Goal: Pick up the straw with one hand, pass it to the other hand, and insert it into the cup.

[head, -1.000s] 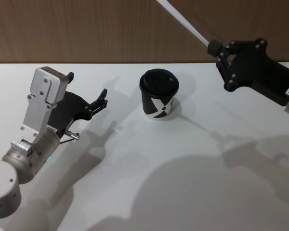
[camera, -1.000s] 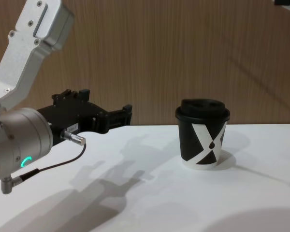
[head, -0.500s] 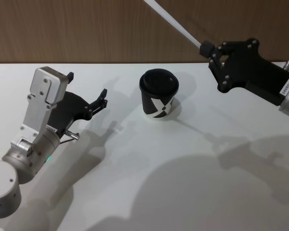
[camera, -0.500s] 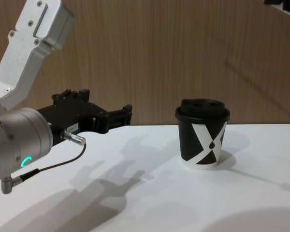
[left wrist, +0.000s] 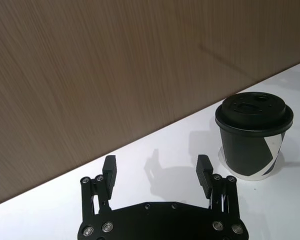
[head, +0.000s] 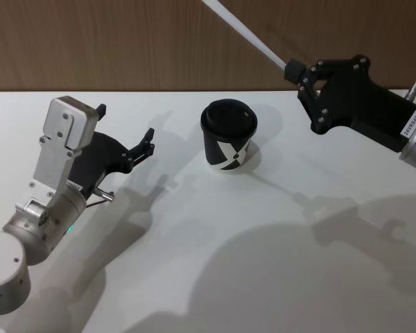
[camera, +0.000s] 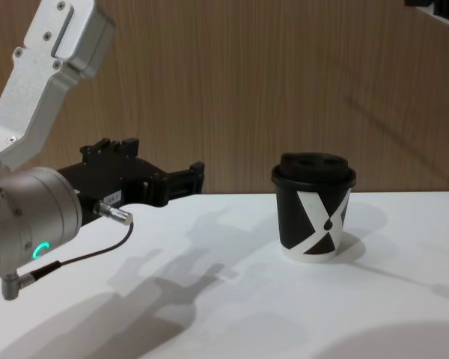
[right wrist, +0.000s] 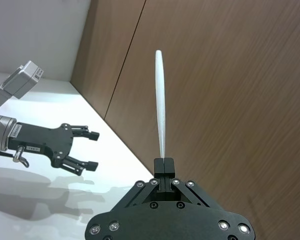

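Head view, right claw [head: 292,69] clamping straw [head: 246,32], left claw [head: 126,121] spread

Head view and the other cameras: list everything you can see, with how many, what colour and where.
straw: one, white, gripped at its lower end by the right gripper, raised above the table to the cup's right, slanting up and away.
cup: one, black with a white X mark and a black domed lid, standing upright on the table near the back wall.
table: one, white, under everything.
wall: one, brown wood grain, behind the table.
left gripper: one, black on a silver wrist, fingers open, above the table to the cup's left, pointing toward the cup.
right gripper: one, black, shut on the straw, raised to the cup's right.
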